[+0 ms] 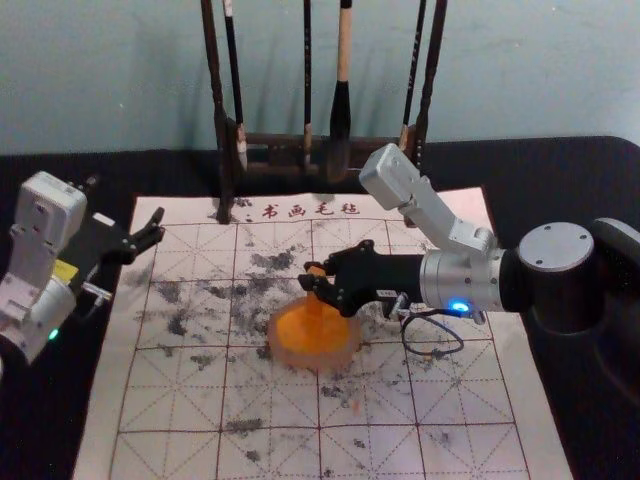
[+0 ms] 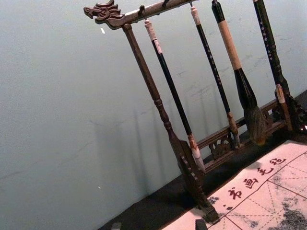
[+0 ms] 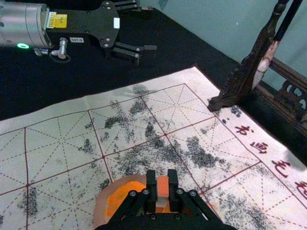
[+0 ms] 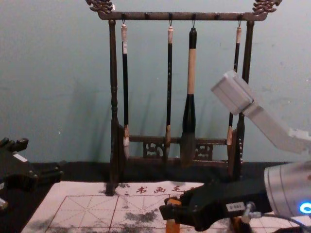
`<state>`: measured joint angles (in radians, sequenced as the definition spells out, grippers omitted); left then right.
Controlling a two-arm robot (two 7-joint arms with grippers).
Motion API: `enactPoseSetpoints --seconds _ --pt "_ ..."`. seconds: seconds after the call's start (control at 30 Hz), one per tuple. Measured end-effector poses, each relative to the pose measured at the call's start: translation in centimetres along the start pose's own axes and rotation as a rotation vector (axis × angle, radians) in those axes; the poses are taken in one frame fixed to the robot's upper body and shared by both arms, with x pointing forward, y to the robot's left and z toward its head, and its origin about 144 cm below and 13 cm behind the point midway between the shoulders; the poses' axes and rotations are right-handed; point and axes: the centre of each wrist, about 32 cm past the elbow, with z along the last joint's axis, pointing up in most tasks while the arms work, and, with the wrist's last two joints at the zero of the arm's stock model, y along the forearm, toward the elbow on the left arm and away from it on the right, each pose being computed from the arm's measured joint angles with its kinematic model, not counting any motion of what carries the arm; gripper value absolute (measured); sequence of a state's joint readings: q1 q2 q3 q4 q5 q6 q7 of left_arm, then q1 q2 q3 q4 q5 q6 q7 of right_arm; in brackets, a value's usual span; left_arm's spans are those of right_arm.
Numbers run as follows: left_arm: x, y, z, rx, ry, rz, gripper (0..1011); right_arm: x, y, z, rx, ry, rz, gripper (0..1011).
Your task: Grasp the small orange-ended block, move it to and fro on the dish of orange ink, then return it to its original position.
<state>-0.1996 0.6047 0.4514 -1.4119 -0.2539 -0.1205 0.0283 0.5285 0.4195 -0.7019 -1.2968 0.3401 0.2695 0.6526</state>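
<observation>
Two grippers are seen in the head view, and at the left the black left gripper point(image 1: 124, 200) is held idle beside the edge of the white, red-gridded felt mat point(image 1: 165, 400), its fingers spread wide with nothing between them. Further right, on the mat, the shallow, round, pale-rimmed dish of orange ink point(image 1: 352, 348) is found, and over it the small orange-ended block with a pale band point(image 3: 162, 186) is held upright. Whether its lower end is wetted by the ink cannot be told. From the right the black right gripper point(image 1: 313, 281) is reached in, its fingers closed to the width of the block and pressed on two opposite sides near its upper end. That hold seems well chosen: the lower part is left free for the ink, and the fingertips are kept out of the wet. The block is judged light and stiff, so little force should be needed, and no crushing is to be feared. Slipping or tilting is likelier, should the sides be smeared or the strokes be pressed too hard; a firm, level pinch and short, gentle passes to and fro are called for, so that the dish is not pushed along.
</observation>
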Motion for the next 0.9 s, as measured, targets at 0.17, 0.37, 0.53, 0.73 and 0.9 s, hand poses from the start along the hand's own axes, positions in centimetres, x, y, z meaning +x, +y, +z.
enactPoseSetpoints --seconds 0.17,0.37,0.53,0.73,0.9 --pt "0.0 0.0 0.0 0.000 0.000 0.000 1001 0.1 -0.3 -0.1 -0.001 -0.001 -0.003 124" --pt "0.0 0.0 0.0 0.000 0.000 0.000 1002 0.1 -0.8 -0.3 -0.003 -0.002 -0.002 124" --pt "0.0 0.0 0.0 0.000 0.000 0.000 1001 -0.1 -1.2 -0.4 0.000 -0.003 0.005 124" --pt "0.0 0.0 0.0 0.000 0.000 0.000 1001 -0.3 -1.7 -0.5 0.001 -0.006 0.019 124" --pt "0.0 0.0 0.0 0.000 0.000 0.000 1001 -0.7 -1.9 -0.6 0.002 -0.011 0.035 124"
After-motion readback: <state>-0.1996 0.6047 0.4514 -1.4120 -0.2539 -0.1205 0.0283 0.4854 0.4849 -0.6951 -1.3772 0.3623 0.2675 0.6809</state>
